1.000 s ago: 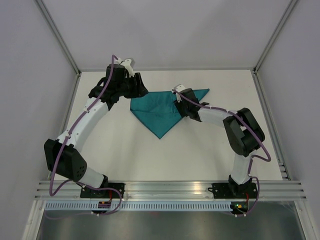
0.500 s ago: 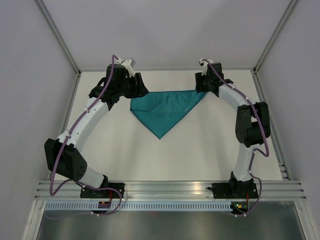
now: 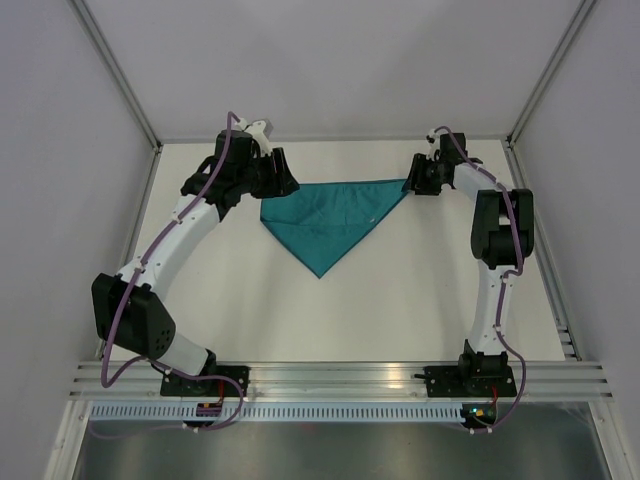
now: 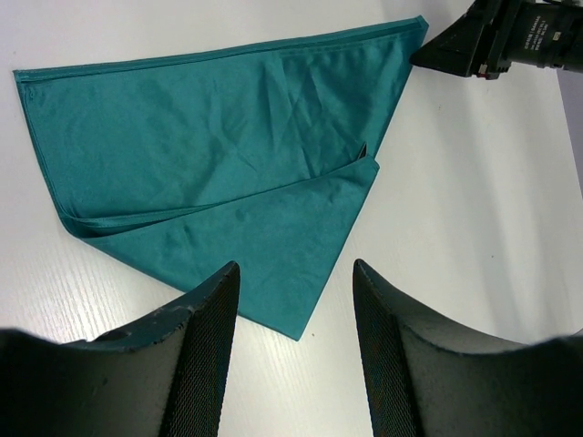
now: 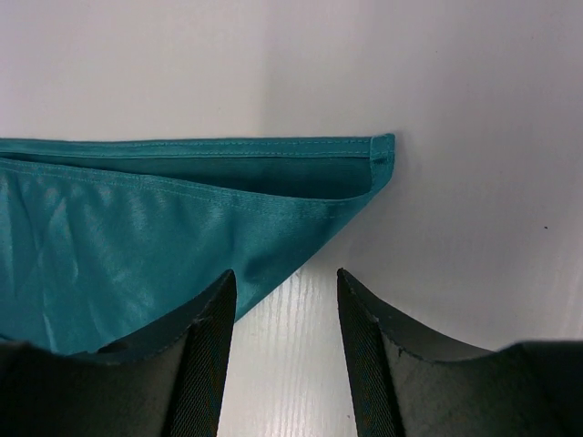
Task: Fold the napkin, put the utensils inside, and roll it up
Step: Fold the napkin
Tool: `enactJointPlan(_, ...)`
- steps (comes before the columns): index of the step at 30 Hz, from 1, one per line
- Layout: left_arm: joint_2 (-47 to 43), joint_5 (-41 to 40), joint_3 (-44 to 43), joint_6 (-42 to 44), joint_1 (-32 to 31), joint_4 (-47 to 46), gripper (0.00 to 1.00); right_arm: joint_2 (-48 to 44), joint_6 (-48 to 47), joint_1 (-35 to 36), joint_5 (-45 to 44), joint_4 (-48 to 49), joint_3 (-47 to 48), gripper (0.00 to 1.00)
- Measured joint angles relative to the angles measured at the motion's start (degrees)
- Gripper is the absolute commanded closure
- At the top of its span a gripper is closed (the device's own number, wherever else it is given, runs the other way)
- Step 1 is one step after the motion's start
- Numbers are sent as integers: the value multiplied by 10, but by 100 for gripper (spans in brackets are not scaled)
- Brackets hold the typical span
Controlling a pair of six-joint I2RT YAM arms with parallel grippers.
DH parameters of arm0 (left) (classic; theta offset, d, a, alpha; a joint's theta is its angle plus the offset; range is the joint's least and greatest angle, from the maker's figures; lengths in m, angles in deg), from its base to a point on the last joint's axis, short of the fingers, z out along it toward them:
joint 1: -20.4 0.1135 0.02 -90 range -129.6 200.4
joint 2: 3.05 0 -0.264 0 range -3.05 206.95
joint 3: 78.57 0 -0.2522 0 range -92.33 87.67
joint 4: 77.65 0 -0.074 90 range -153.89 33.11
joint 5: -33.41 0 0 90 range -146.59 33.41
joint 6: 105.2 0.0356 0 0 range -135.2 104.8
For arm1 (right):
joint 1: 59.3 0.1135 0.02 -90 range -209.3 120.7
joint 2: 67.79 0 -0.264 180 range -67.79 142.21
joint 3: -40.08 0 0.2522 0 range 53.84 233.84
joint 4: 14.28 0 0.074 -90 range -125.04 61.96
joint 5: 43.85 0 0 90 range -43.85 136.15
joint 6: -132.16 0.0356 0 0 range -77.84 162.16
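Note:
The teal napkin (image 3: pixel 325 220) lies flat on the white table, folded into a triangle with its long edge at the far side and its point toward me. Its two layers do not quite line up in the left wrist view (image 4: pixel 209 137). My left gripper (image 3: pixel 287 185) is open and empty above the napkin's left corner (image 4: pixel 295 266). My right gripper (image 3: pixel 413 186) is open and empty just off the napkin's right corner (image 5: pixel 282 275). That corner shows in the right wrist view (image 5: pixel 381 150). No utensils are in view.
The white table (image 3: pixel 400 310) is fenced by a metal frame and grey walls on the left, far and right sides. The right gripper also shows at the top right of the left wrist view (image 4: pixel 496 41).
My right gripper has drawn back from over the napkin's right half to just beyond its right corner. The napkin stays a flat triangle. The left arm has hardly moved.

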Motion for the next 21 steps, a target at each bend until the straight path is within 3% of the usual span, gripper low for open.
enactJointPlan(21, 0, 0, 27, 0, 0, -7, 42, 45, 105, -36, 60, 81, 16, 59)
